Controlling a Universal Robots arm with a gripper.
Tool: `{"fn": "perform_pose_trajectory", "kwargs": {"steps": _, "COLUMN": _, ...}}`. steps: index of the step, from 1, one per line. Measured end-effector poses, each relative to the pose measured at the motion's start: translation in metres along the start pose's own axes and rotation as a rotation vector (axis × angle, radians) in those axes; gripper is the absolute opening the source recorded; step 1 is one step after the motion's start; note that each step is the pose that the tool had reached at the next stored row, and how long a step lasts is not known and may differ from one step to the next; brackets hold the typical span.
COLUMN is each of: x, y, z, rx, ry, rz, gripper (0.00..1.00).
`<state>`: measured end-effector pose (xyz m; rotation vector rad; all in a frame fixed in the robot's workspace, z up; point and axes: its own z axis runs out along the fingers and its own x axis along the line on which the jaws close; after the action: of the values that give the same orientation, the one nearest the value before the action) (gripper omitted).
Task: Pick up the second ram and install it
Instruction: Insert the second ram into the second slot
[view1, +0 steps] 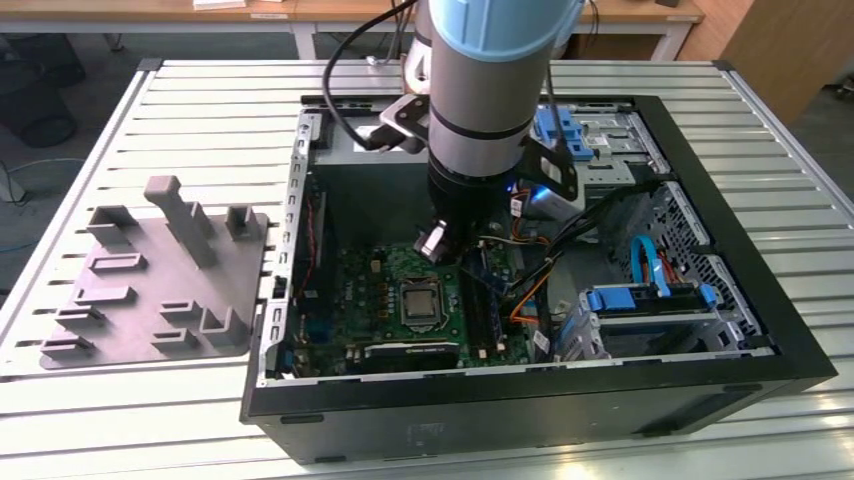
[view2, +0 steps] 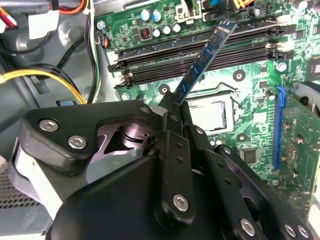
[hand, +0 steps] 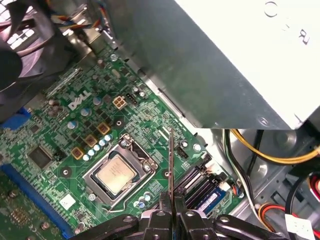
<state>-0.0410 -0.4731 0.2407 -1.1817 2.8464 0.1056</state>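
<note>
On slatted surface (view1: 200, 110), inside case (view1: 534, 410): clamping second ram (view2: 206, 56) in end effector (view2: 176, 102), hovering over green board (view2: 250, 95), yellow cables (view2: 45, 75) nearby.

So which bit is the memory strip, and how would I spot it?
Look inside the open black computer case at the green board on its floor. Over that board the arm's pincer is clamped on one end of the second ram, a slim dark strip. Unlike the long black sockets fixed to the board, it is thin, flat and held by the pincer.
</note>
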Motion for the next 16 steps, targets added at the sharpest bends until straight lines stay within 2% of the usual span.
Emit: {"fn": "perform_pose_trajectory", "kwargs": {"steps": 16, "x": 0.0000, "y": 0.0000, "z": 0.0001, "rx": 0.0136, "ry": -0.0051, "rz": 0.155, "gripper": 0.14}}
